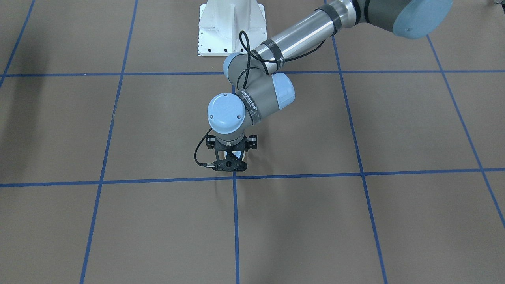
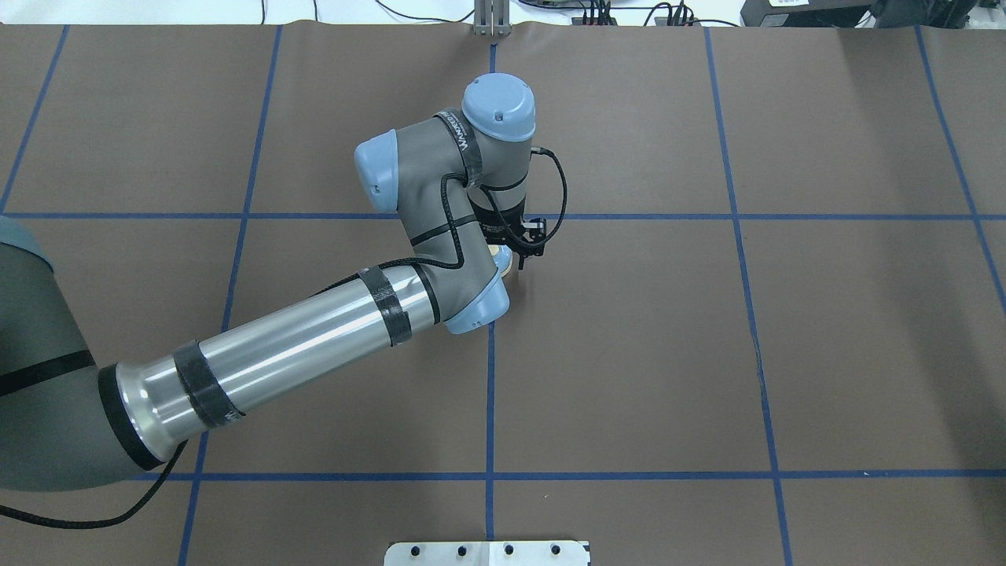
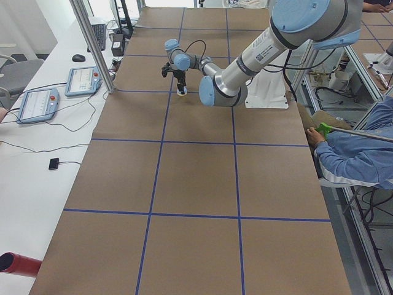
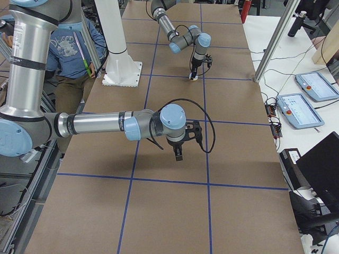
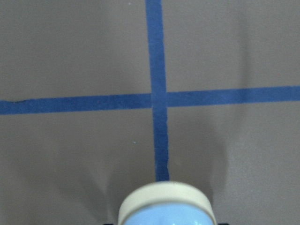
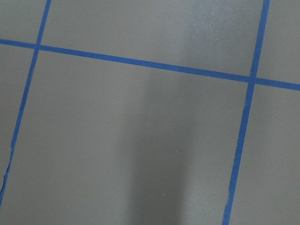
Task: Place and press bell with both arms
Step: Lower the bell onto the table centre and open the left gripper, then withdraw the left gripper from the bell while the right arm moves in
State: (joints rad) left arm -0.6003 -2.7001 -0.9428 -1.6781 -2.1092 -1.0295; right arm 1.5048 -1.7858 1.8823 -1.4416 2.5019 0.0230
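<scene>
My left arm reaches to the middle of the table, and its gripper [image 1: 230, 162] points down just behind a crossing of blue tape lines. It is opening around the bell [image 5: 166, 208], whose cream ring and light-blue dome fill the bottom edge of the left wrist view. A cream sliver of the bell shows under the gripper in the front view [image 1: 243, 157] and overhead [image 2: 501, 254]. The gripper's fingers are hidden in the wrist view. My right gripper [image 4: 178, 153] shows only in the right side view, hanging above bare table far from the bell. I cannot tell whether it is open or shut.
The brown table carries a grid of blue tape lines [image 1: 235, 221]. The white pedestal [image 1: 230, 27] stands at the robot's side. A seated operator [image 3: 356, 153] is beside the table. Teach pendants [image 3: 37, 104] and a metal post [image 3: 92, 43] stand along the far edge.
</scene>
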